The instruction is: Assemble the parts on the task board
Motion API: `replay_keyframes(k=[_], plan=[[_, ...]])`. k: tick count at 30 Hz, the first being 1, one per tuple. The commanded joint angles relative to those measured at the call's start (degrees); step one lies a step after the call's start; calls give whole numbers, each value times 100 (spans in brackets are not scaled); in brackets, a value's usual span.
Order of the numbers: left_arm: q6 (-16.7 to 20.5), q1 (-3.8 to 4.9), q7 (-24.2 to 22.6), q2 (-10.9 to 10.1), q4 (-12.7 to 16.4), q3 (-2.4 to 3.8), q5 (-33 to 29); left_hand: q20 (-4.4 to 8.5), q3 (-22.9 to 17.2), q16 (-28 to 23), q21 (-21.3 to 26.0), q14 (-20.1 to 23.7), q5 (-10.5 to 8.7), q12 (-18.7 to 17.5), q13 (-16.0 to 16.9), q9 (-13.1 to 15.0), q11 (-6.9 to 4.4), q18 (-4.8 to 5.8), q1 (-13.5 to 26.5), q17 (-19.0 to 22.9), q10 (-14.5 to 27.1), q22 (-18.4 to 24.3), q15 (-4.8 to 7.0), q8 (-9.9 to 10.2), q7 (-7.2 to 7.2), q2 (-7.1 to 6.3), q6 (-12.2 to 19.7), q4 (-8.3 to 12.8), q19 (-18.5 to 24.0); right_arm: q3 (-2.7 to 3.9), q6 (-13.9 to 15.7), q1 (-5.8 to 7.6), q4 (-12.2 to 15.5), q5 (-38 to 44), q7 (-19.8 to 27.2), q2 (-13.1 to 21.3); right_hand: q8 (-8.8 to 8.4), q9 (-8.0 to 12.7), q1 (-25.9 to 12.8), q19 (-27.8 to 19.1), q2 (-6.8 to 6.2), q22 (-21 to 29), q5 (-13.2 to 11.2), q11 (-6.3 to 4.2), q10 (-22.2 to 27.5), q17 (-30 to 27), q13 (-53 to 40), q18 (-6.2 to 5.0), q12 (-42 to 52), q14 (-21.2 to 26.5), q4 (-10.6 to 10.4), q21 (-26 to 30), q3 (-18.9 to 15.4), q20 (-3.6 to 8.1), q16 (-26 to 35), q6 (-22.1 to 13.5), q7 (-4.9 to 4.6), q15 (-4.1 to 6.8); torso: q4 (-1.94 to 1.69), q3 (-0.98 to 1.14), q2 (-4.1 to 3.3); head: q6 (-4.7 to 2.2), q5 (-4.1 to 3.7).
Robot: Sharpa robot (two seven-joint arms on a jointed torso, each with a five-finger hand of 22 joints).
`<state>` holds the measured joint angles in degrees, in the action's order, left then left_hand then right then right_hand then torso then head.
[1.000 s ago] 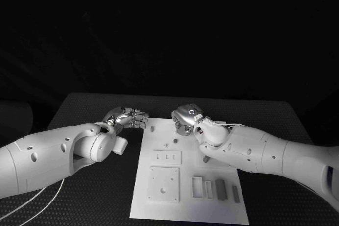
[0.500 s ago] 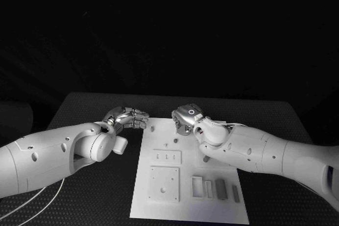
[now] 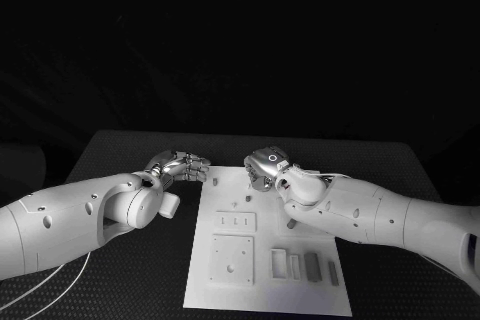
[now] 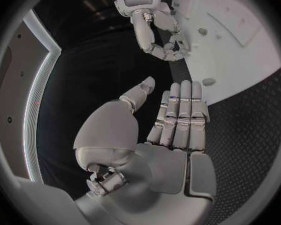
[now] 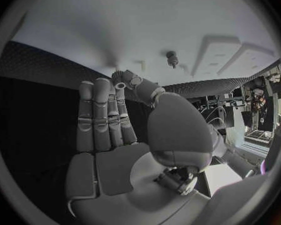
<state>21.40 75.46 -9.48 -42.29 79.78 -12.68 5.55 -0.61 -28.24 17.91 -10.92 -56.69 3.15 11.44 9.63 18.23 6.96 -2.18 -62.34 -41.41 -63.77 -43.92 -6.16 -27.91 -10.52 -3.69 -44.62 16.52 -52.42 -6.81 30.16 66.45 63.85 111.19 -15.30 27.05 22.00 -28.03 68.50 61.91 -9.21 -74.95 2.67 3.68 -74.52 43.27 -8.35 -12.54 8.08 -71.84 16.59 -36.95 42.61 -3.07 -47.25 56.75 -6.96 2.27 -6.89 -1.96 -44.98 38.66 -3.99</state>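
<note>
While both arms reach to the far end of the task board [image 3: 225, 292], only the right hand holds a part. Left robot hand [image 3: 182, 167]: fingers straight and together, thumb apart, nothing in it, just off the board's far left corner over the worktop [image 3: 120, 143]. Right robot hand [image 3: 264, 169]: fingers curled, pinching a small knurled part against the thumb, poised over the board's far edge near a small peg [image 5: 172, 59]. Likely the right is lining up to place its part. Parts [image 3: 313, 266] lie near the board's near end, with other small ones at the far end close to both hands. The right forearm [image 3: 370, 216] overhangs the board's right side and could hamper a reach back.
</note>
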Motion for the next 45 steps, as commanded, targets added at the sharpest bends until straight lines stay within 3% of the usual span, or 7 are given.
replay_keyframes(k=[1,10,21,39,41,42,45], plan=[[3,8,-38,3,16,4,-10,7,33,-22,37,27,2,-28,9,9,35,-7,-9,-7,-7,8,-9,29,-22,-44,-24,0,19,-6,-121,-9,29,-36,48,16,-30,-10,-42,-30,-85,-112,20,25,21,-9,-75,-246,-11,51,-17,-13,-23,-10,2,-40,-1,1,1,4,-1,10,0],[-3,8,-35,8,9,4,-17,7,35,-24,39,25,2,-31,11,10,35,-6,-7,-9,-10,9,-9,31,-22,-41,-25,-3,16,-5,-102,-9,18,-72,39,-5,-56,-11,-69,-49,-110,-107,21,38,49,-21,-75,-246,-35,73,-25,-1,-15,-20,12,-62,-11,-11,-4,1,-3,11,1],[-8,8,-30,31,-14,3,-26,6,40,-30,43,26,1,-39,11,11,38,-6,-5,-13,-6,10,-10,41,-25,-45,-17,-2,17,-5,11,-8,-26,-199,57,-21,-355,89,-129,-164,-274,-105,20,230,538,-74,32,-246,-336,199,-81,72,40,-87,41,-478,-207,-188,0,-9,-3,18,-13],[-10,8,-30,14,-26,2,-39,6,43,-37,47,27,2,-49,12,12,41,-5,-2,-17,-2,12,-11,52,-30,-40,-10,-4,16,-1,135,-7,68,-281,102,99,-364,93,-114,-172,-291,-109,19,260,618,-79,60,-246,-380,211,-95,74,52,-93,27,-480,-213,-216,-2,-3,3,19,-22],[-9,8,-38,12,-42,2,-42,5,44,-38,47,27,2,-50,12,12,41,-5,-1,-17,-2,12,-11,52,-30,-40,-10,-4,16,26,203,-4,201,-345,132,210,-367,94,-133,-170,-314,-110,19,263,623,-80,63,-246,-381,211,-111,71,42,-97,22,-481,-215,-219,1,-1,6,3,-24],[-20,8,-48,2,-59,2,-43,5,44,-38,48,27,1,-50,12,13,41,-5,-1,-18,-3,12,-11,53,-30,-40,-10,-4,16,104,240,-1,322,-438,172,308,-371,96,-171,-164,-352,-111,20,266,623,-81,66,-246,-379,208,-148,67,28,-101,14,-484,-218,-222,3,-2,8,-16,-30],[-98,8,-114,-19,-92,2,-86,5,44,-39,48,27,2,-51,12,13,41,-5,-1,-18,-3,13,-11,53,-30,-40,-11,-4,16,213,257,49,587,-787,445,553,-384,101,-246,-147,-436,-112,20,264,614,-83,68,-246,-371,191,-250,58,7,-102,-6,-498,-226,-220,21,1,11,-88,-31]])
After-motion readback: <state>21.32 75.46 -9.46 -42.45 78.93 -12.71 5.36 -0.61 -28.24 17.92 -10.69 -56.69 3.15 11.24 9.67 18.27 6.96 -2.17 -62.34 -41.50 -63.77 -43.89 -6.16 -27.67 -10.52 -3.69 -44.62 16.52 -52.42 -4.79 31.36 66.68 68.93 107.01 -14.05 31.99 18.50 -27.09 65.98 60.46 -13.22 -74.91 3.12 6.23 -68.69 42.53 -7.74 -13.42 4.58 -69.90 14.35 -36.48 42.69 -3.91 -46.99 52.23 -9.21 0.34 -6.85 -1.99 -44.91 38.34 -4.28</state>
